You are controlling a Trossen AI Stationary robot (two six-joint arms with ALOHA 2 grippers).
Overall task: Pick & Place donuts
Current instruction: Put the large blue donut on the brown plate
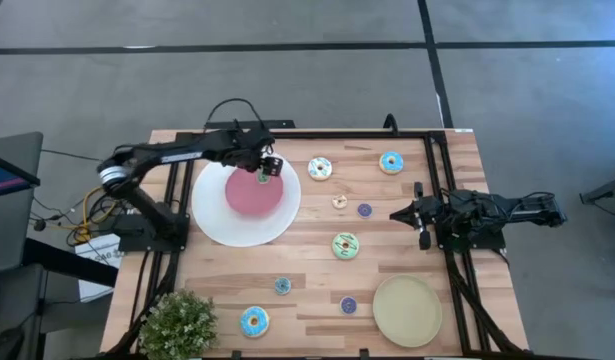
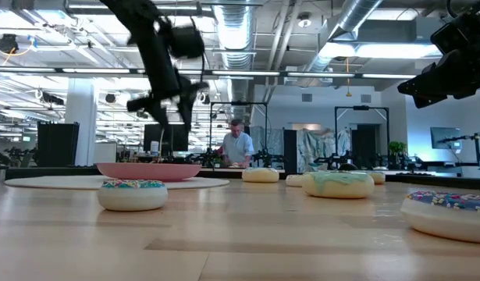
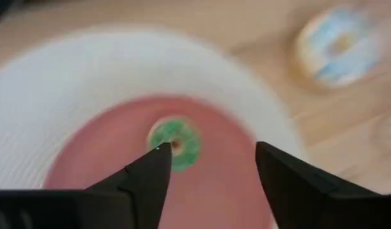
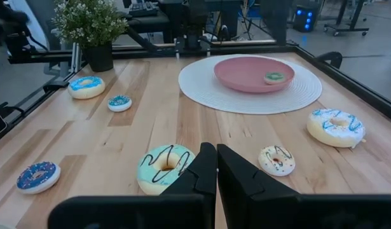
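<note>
Over the white plate (image 1: pixel 215 222), the left gripper (image 3: pixel 211 166) hung with fingers spread. Just below lay a tiny green donut (image 3: pixel 175 142). No writing could be read.

Wooden table (image 1: pixel 307 290), white plate (image 1: pixel 212 215), tan plate (image 1: pixel 407 310), donuts (image 1: pixel 346 245), potted plant (image 1: pixel 177 322)

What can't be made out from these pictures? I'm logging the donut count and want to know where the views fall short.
- Left wrist view: motion blur smears the donut beyond the white plate; its icing pattern is unreadable.
- Low view: the pink bowl's rim hides the small green donut lying inside it.
- High view: the tiny donuts, such as the purple one, are too small to show sprinkles.
- Low view: the nearest donut is cut off by the picture edge.
</note>
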